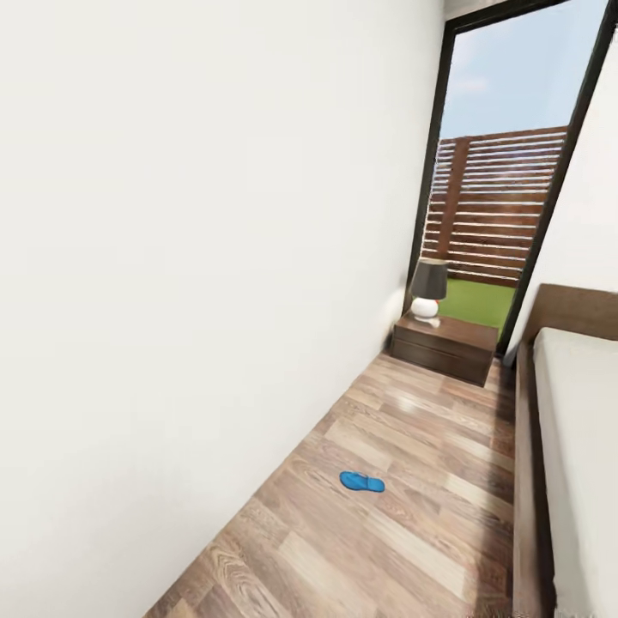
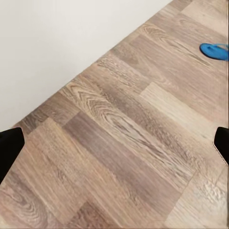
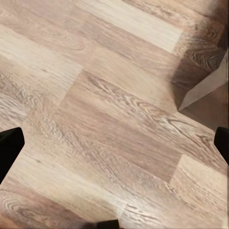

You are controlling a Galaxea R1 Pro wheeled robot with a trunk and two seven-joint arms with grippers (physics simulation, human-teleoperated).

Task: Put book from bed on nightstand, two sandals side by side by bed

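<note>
Lying flat on the wood-plank floor point(image 1: 412, 515): 1 blue sandal point(image 1: 361, 482), alone, between the white wall point(image 1: 197, 257) and the bed point(image 1: 575, 446), nearer the wall. Bed: dark wooden frame, pale mattress, along the right edge of the head view. Nightstand point(image 1: 446, 346): dark brown, against the wall below the tall dark-framed window point(image 1: 515, 172), carrying 1 lamp point(image 1: 428, 289) with dark shade and white base. Left gripper point(image 2: 114, 145): jaws spread wide, nothing between them, above bare floor, sandal near. Right gripper point(image 3: 114, 148): jaws likewise spread, nothing held, over floorboards.
</note>
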